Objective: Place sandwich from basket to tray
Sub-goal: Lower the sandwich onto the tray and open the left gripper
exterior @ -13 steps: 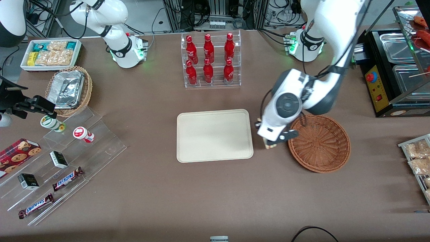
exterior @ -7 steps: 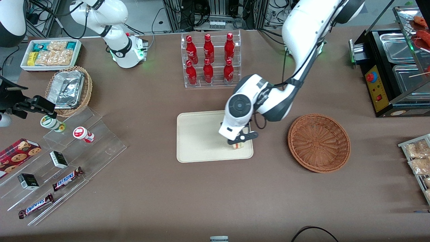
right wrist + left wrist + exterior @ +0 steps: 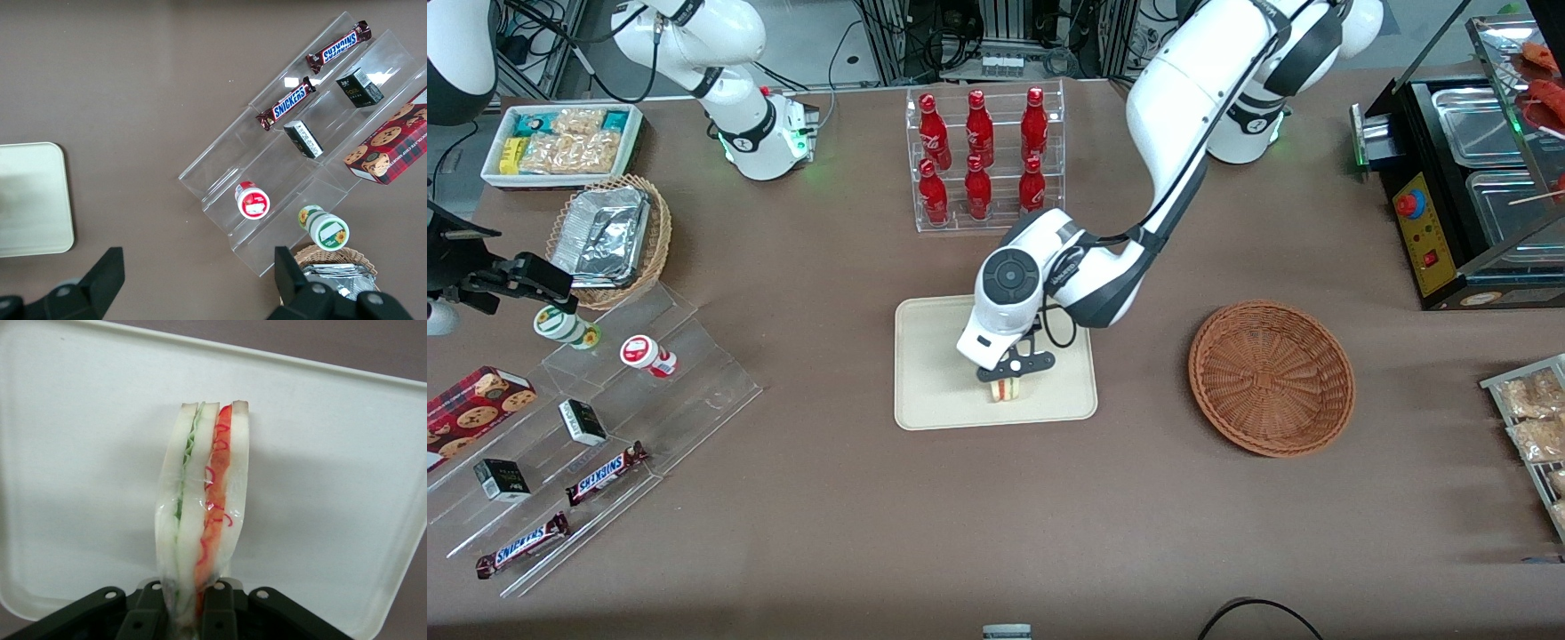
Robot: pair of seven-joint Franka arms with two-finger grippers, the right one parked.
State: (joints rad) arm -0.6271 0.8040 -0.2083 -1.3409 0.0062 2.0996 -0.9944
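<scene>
Sandwich (image 3: 1006, 389) hangs just above the near part of the tray (image 3: 934, 356), pinched between the closed-in fingers of the gripper (image 3: 1009, 376), its long axis pointing straight out from the claw toward the tray surface. Pale soft bread shows green and red filling under clear wrap. Smooth cream tray lies flat and low-rimmed. Toward the working arm's end sits the emptied woven basket (image 3: 1272, 378).

The gripper (image 3: 1007, 377) holds the sandwich (image 3: 1006, 389) over the tray (image 3: 934, 373), whose surface around it lies bare. Open desk (image 3: 1143, 373) separates tray from basket (image 3: 1272, 378); the bottle rack (image 3: 985, 160) stands farther from the camera.
</scene>
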